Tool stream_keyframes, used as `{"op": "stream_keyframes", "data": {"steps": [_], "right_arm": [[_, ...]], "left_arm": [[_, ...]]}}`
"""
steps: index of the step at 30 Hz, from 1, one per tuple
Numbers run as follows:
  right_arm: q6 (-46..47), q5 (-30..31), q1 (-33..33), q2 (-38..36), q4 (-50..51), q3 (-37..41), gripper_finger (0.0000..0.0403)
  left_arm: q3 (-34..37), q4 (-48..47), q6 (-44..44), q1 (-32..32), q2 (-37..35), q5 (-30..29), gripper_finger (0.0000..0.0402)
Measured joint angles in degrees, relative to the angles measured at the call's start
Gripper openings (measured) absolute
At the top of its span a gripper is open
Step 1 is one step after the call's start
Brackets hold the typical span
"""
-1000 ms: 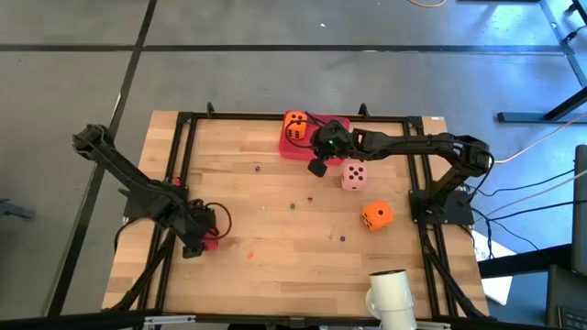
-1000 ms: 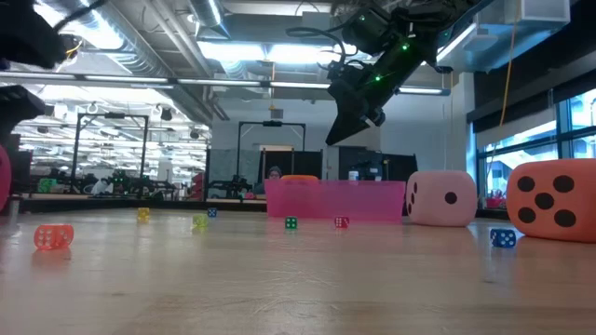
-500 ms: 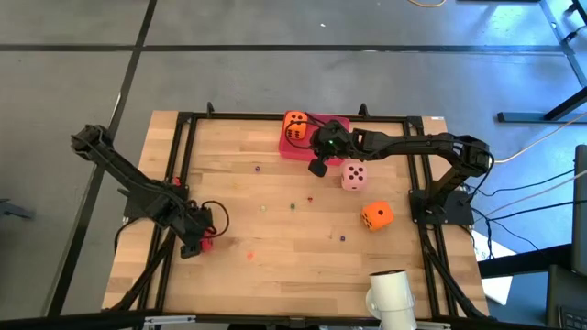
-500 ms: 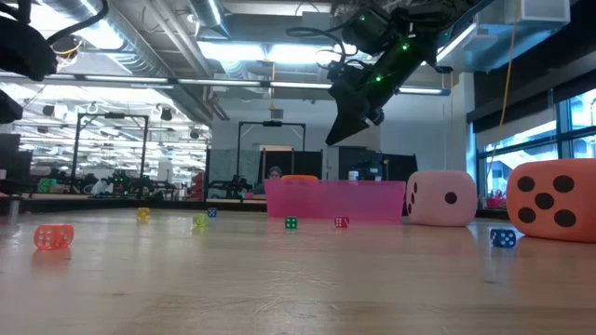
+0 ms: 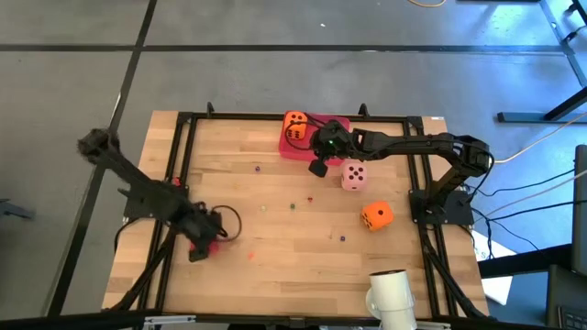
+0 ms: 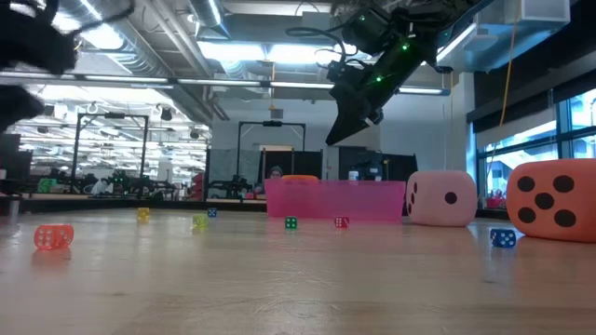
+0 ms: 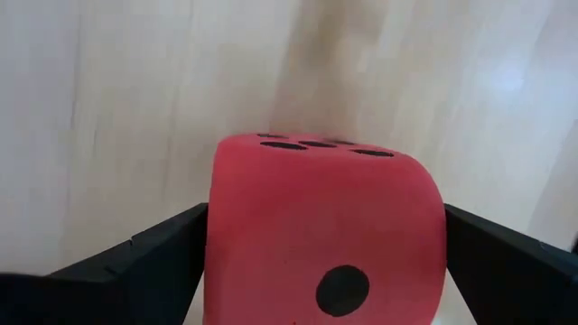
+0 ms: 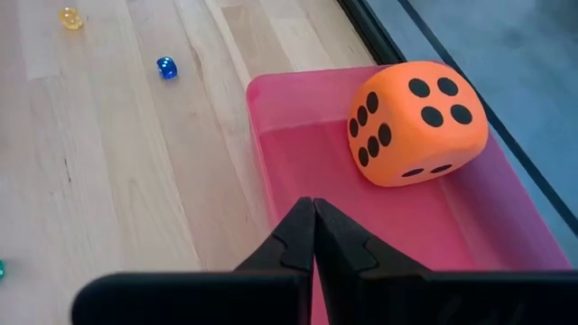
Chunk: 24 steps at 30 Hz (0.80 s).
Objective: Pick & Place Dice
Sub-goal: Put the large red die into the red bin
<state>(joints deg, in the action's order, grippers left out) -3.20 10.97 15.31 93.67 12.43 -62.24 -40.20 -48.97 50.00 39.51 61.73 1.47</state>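
- Red die (image 7: 325,239) is being straddled by the left gripper (image 5: 204,245) at lower left of the high view – jaws spread wide on both sides, contact cannot be told.
- Right gripper (image 5: 317,168) is being held above the table at upper centre, by the pink tray (image 5: 336,152) – fingers (image 8: 293,239) pressed together, nothing held.
- One orange die (image 8: 415,122) is sitting in the tray.
- Pale pink die (image 5: 354,175) is lying just right of that gripper; second orange die (image 5: 375,215) lower right.

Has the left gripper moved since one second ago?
Yes. In the high view the left gripper, open around the red die, has shifted slightly nearer the table's near edge, away from the black frame rail.
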Motion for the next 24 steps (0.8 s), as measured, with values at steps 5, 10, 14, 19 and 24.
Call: {"op": "stream_keyframes", "data": {"steps": [5, 10, 14, 19, 24], "right_arm": [[-0.72, -0.01, 0.01, 0.0, -0.01, 0.02, 0.0009], [-2.37, -0.01, 0.02, 0.0, 0.02, 0.02, 0.0009], [-3.6, 0.17, 0.04, 0.0, 0.02, 0.02, 0.0009], [-6.94, 0.18, 0.02, 0.0, 0.03, 0.02, 0.0009], [-10.35, 5.16, 0.0, -1.45, 1.12, 0.04, 0.0009]], "left_arm": [[-6.51, -2.47, -6.46, -1.5, -1.68, -8.6, 0.04], [-9.02, -3.66, -14.37, -5.42, -1.32, -16.99, 0.04], [-9.28, -1.84, -18.34, -11.39, -1.38, -23.23, 0.04], [-9.3, 3.16, -23.98, -21.95, -1.41, -24.47, 0.04], [-9.28, 13.55, -37.91, -32.04, -0.97, -24.06, 0.04]]}}
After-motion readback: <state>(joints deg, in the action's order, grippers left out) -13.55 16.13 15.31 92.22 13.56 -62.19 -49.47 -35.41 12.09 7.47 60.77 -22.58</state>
